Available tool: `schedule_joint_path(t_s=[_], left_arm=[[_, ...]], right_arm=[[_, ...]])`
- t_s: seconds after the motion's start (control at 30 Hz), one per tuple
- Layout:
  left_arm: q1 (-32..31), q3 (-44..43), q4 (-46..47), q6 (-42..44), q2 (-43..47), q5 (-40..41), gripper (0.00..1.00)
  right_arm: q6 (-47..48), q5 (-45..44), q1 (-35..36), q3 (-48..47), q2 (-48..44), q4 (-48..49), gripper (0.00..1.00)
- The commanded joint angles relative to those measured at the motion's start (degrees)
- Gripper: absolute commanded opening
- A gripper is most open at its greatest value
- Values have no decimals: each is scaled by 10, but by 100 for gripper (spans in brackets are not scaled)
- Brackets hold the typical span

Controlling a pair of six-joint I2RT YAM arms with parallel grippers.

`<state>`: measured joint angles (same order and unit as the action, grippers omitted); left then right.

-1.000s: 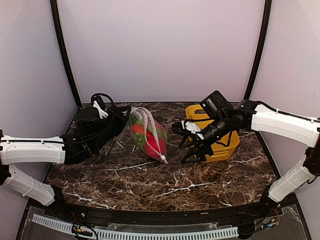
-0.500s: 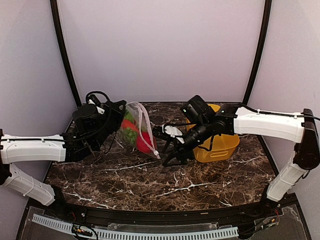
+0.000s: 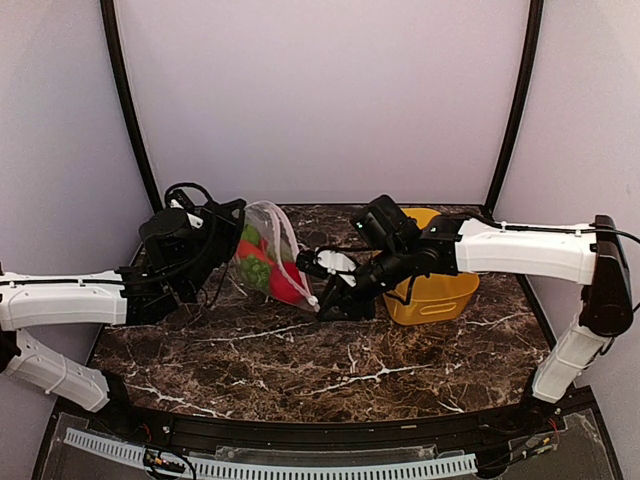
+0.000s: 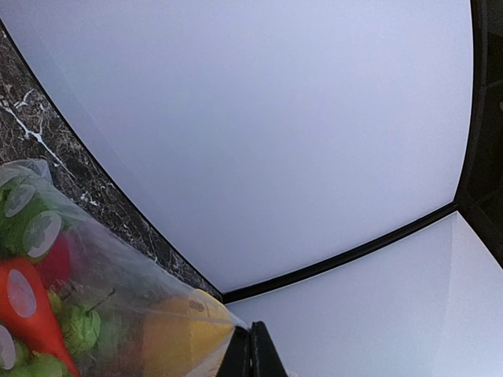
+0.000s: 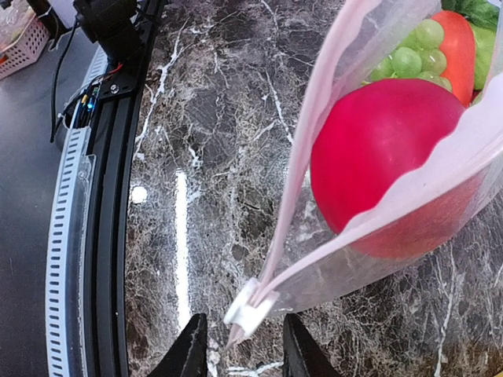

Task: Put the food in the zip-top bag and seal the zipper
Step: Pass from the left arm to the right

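The clear zip-top bag [image 3: 268, 262] hangs tilted over the back left of the table, holding the food: a red round piece [image 5: 385, 157], green grapes [image 5: 416, 51], a red pepper [image 4: 27, 310] and a green piece [image 4: 177, 334]. My left gripper [image 3: 232, 222] is shut on the bag's upper corner [image 4: 236, 334]. The pinkish zipper [image 5: 314, 141] runs down to its white slider [image 5: 250, 310] at the bag's low corner. My right gripper [image 5: 240, 345] is open, its fingers on either side of the slider with a gap on each side. The bag's mouth gapes above the slider.
The yellow plastic basket [image 3: 440, 290] stands at the back right, just behind my right arm. The dark marble table [image 3: 300, 370] ends at a black rail [image 5: 102, 236] in front. Black frame posts rise at both back corners.
My right arm has swung left from the basket to the bag's low corner, and its jaws have narrowed round the slider. The left gripper has drawn the bag slightly left and up.
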<state>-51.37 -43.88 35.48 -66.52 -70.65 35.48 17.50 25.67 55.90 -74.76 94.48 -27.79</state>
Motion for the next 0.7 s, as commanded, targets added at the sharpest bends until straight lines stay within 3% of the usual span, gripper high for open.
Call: schedule_joint_path(t_s=[0.0, 0.27, 0.37, 0.53, 0.63, 0.67], left_arm=[[6, 11, 20, -4, 28, 15, 1], [7, 25, 19, -14, 37, 15, 1], [7, 31, 18, -17, 43, 17, 1], [15, 34, -18, 3, 61, 15, 1], [30, 29, -118, 66, 93, 12, 15], [43, 30, -144, 114, 109, -4, 24]], right_arm=[[-7, -17, 4, -2, 5, 27, 30], [0, -48, 3, -11, 8, 42, 16], [8, -57, 0, -14, 6, 44, 1], [54, -55, -20, -31, -14, 11, 0], [137, -38, -29, -75, -31, -52, 0], [172, -39, -30, -90, -36, -74, 0]])
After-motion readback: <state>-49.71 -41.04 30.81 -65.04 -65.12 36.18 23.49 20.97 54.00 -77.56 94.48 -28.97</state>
